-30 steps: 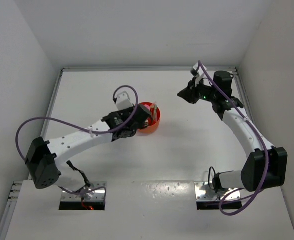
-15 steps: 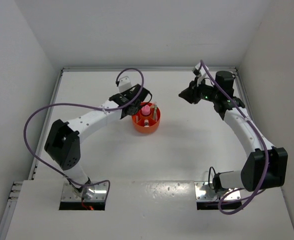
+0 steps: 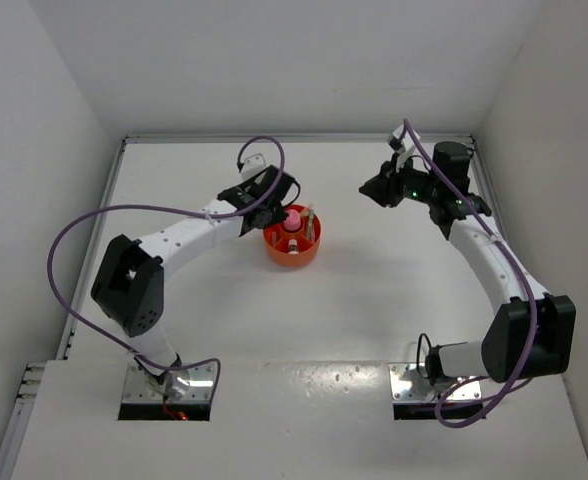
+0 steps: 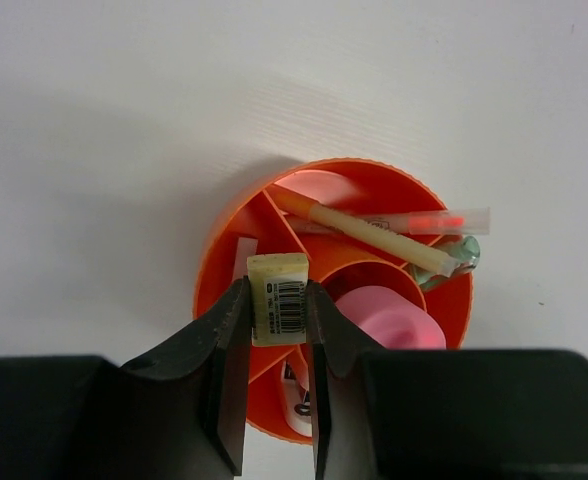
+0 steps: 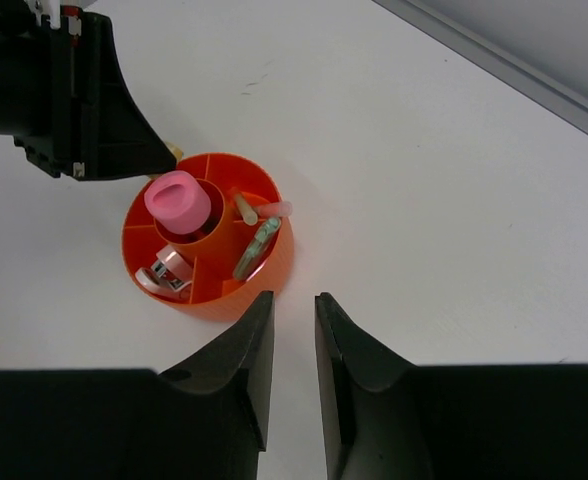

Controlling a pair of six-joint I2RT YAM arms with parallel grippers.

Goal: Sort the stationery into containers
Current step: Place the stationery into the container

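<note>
The left gripper is clamped narrowly on a small beige block (barcode label towards the camera). Just beyond its fingertips sits the orange organiser, with the pink cylinder in the central well to their right. The right gripper hangs slightly parted and empty, well apart from the organiser.

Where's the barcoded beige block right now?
Left wrist view: the beige block is clamped in the left gripper, over an outer compartment of the orange organiser, just left of the pink cylinder in the central well.
</note>
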